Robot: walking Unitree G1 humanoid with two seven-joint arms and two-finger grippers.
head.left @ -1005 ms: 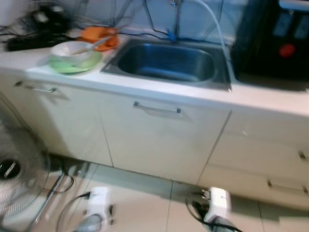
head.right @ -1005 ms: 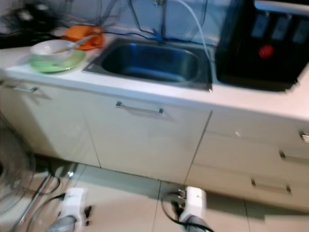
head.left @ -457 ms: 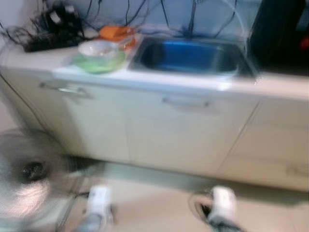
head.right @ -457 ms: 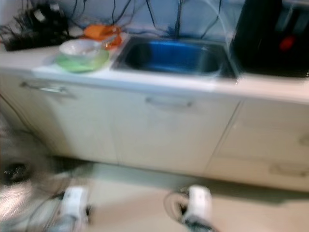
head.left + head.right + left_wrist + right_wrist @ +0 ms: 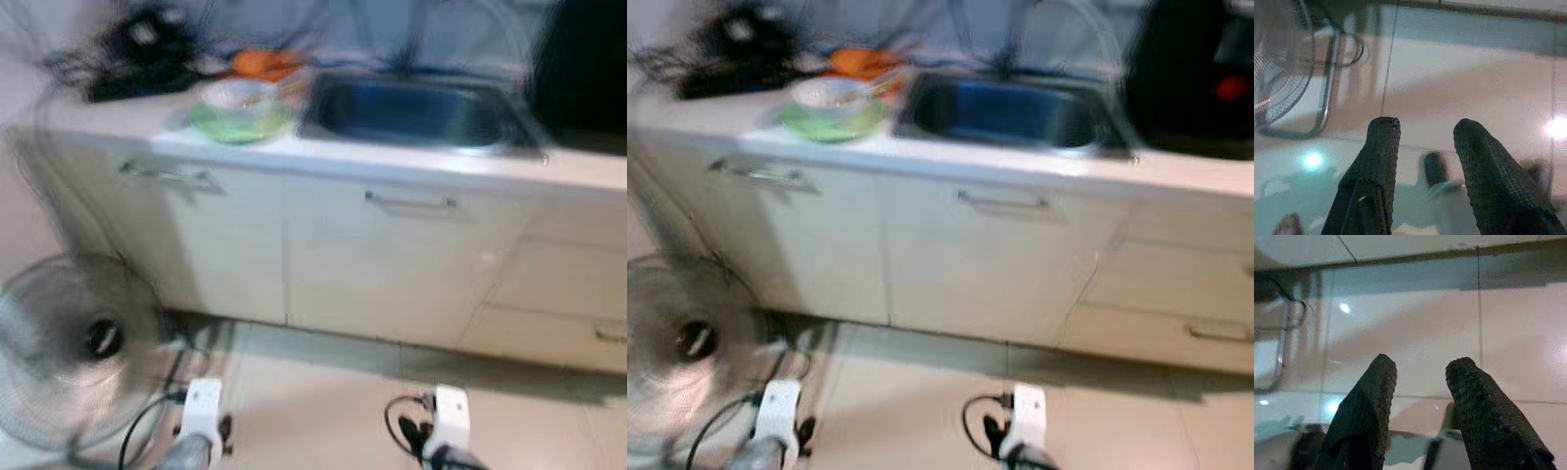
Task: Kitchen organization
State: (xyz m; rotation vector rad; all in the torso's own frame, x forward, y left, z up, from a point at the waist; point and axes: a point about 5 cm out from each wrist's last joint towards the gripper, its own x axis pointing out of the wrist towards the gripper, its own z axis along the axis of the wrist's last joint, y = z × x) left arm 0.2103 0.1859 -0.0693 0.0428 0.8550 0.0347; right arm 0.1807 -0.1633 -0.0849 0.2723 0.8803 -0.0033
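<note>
A white bowl [image 5: 238, 95] sits on a green plate [image 5: 240, 123] on the white counter, just left of the steel sink [image 5: 421, 113]. An orange dish [image 5: 265, 64] lies behind them. The picture is blurred. Both arms hang low in front of the cabinets. My left gripper [image 5: 1425, 126] is open over the tiled floor with nothing between its fingers. My right gripper [image 5: 1422, 364] is likewise open and empty above the floor.
A standing fan [image 5: 78, 348] is on the floor at the left, its cable trailing by my feet. Black cables and a device [image 5: 137, 54] crowd the counter's left end. A black appliance [image 5: 1200, 78] stands right of the sink. Cabinet doors have bar handles [image 5: 409, 203].
The camera has swung left: counter and sink sit further right in the picture and the fan has come into fuller view. Both arms hang as before.
</note>
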